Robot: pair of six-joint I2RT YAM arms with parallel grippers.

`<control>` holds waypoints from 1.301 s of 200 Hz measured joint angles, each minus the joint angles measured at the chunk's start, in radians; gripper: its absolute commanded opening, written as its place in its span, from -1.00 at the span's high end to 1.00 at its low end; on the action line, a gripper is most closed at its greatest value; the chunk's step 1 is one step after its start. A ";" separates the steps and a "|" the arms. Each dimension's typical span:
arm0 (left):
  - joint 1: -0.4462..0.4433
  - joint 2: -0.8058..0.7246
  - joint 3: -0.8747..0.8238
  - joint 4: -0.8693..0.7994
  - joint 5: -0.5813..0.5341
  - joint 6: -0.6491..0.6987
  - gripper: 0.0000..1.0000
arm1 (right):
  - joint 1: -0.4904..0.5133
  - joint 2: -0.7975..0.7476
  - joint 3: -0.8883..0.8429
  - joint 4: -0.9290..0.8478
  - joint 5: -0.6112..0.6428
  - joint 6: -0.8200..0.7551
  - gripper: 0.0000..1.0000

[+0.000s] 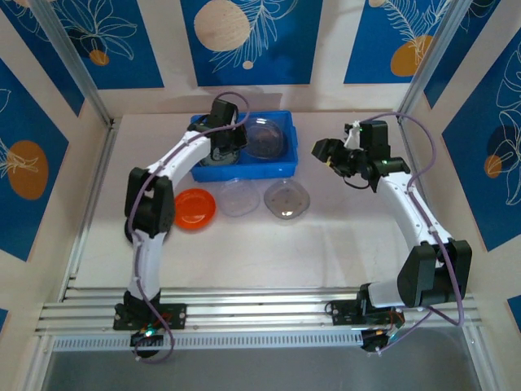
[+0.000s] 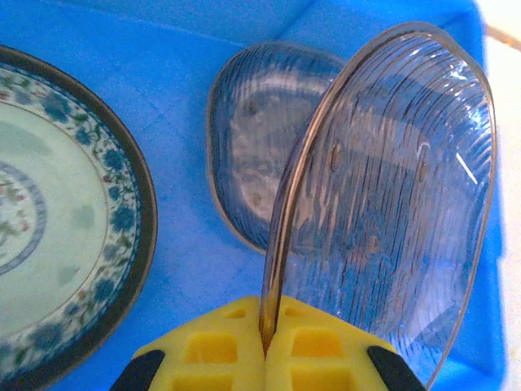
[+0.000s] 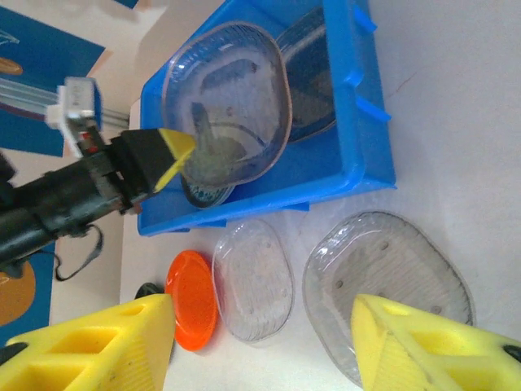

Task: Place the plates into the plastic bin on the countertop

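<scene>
Between the jaws of the left gripper (image 2: 266,338), a clear ribbed plate (image 2: 391,195) is clamped by its rim, on edge over the blue plastic bin (image 2: 187,98). Left of them lies a floral plate (image 2: 57,220), ahead a second clear plate (image 2: 244,155). The right gripper (image 3: 264,326) has its jaws apart, and a smoky plate (image 3: 391,277) rests on the countertop (image 3: 456,122) near them.

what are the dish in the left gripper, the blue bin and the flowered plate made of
The held dish looks like smoky clear plastic or glass: ribbed, and the blue bin shows through it. That bin looks like moulded plastic: even colour, soft sheen. The flowered plate is opaque and glossy with a printed pattern, so glazed ceramic or melamine; I can't tell which.
</scene>
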 measured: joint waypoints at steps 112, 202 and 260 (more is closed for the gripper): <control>0.014 0.247 0.187 0.023 0.069 -0.117 1.00 | -0.035 0.084 0.007 -0.011 -0.040 0.000 -0.15; 0.013 0.323 0.317 0.000 0.095 -0.148 -0.07 | -0.035 0.088 0.007 -0.010 -0.052 0.001 -0.16; 0.012 0.323 0.367 -0.056 0.090 -0.127 -0.14 | -0.033 0.088 0.008 -0.010 -0.052 0.004 -0.16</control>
